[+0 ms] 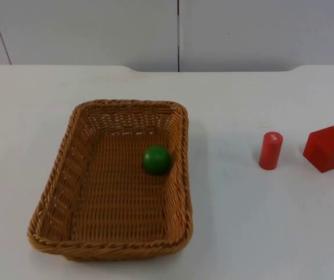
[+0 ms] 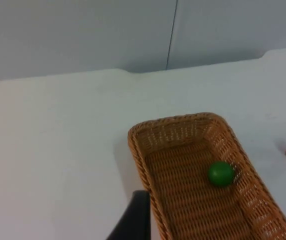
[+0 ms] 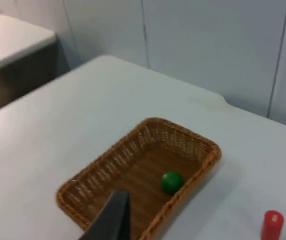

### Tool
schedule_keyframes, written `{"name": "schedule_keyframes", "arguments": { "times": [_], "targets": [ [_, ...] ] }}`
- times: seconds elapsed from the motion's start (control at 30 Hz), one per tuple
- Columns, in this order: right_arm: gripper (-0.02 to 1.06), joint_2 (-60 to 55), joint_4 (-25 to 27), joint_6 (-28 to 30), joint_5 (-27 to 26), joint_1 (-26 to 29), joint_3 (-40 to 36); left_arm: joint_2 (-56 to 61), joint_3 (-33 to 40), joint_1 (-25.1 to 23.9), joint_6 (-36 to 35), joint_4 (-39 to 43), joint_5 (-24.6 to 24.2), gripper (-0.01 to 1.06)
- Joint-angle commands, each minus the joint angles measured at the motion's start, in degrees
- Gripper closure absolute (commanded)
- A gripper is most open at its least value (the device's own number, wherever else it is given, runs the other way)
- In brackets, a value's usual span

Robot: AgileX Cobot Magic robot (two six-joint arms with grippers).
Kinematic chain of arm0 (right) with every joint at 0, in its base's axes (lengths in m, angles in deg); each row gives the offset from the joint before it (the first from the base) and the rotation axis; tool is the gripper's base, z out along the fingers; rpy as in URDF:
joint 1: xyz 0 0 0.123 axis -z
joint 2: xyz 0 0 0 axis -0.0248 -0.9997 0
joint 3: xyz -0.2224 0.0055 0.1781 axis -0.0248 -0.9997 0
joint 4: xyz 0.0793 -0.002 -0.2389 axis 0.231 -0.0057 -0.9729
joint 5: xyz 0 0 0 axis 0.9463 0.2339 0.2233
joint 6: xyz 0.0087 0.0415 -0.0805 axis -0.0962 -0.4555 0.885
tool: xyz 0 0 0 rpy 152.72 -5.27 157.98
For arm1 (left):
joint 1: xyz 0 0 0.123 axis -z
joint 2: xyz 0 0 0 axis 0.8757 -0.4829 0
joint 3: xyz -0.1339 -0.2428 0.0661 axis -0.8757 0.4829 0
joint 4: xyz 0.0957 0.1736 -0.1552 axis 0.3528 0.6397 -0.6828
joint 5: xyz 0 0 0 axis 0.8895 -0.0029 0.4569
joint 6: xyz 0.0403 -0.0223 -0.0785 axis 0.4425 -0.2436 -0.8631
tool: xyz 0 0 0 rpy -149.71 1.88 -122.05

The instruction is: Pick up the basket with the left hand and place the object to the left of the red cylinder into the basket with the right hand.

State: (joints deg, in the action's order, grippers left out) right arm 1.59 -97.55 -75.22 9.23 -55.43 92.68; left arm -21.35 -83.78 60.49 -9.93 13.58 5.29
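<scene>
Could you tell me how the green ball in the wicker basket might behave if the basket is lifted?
The round green ball would probably roll if the brown wicker basket tilts. It sits against the right wall, so the raised sides should likely contain it.

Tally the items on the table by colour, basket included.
Green: 1, the green ball lying in the basket
Red: 2, the red cylinder and the red cube, both on the table right of the basket
Brown: 1, the wicker basket
Total: 4
</scene>
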Motion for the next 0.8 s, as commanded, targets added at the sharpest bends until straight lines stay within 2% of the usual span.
{"name": "schedule_keyframes", "arguments": {
  "times": [0.0,0.03,0.07,0.13,0.2,0.37,0.4,0.53,0.77],
  "targets": [
    [0.01,2.08,3.19,3.01,1.95,0.18,-0.32,4.18,1.45,-0.16,0.14,0.60,-0.60,0.16],
    [0.01,3.35,4.74,5.74,3.53,0.18,-0.32,6.62,2.31,-0.16,0.01,0.60,-1.10,0.16],
    [0.01,3.35,4.74,5.74,3.53,0.18,-0.32,6.62,2.31,-0.16,0.01,0.60,-1.10,0.16],
    [0.01,5.91,7.46,10.61,7.62,0.18,-0.41,12.88,3.35,-0.16,-0.39,0.73,-2.93,0.16],
    [0.01,7.68,8.21,11.85,10.13,0.18,-1.00,16.90,4.01,-0.16,-2.11,1.92,-3.79,0.16],
    [0.01,11.95,10.42,15.64,10.73,0.18,-5.20,24.02,5.85,-0.16,-8.77,8.03,-5.92,0.16],
    [0.01,11.95,10.42,15.64,10.73,0.18,-5.20,24.02,5.85,-0.16,-8.77,8.03,-5.92,0.16],
    [0.01,17.38,11.35,15.92,12.74,0.18,-7.95,26.98,6.75,-0.16,-15.88,14.96,-8.76,0.16],
    [0.01,23.19,11.25,15.92,18.00,0.18,-8.11,26.98,6.85,-0.16,-15.85,17.43,-12.28,0.16]
  ]
}}
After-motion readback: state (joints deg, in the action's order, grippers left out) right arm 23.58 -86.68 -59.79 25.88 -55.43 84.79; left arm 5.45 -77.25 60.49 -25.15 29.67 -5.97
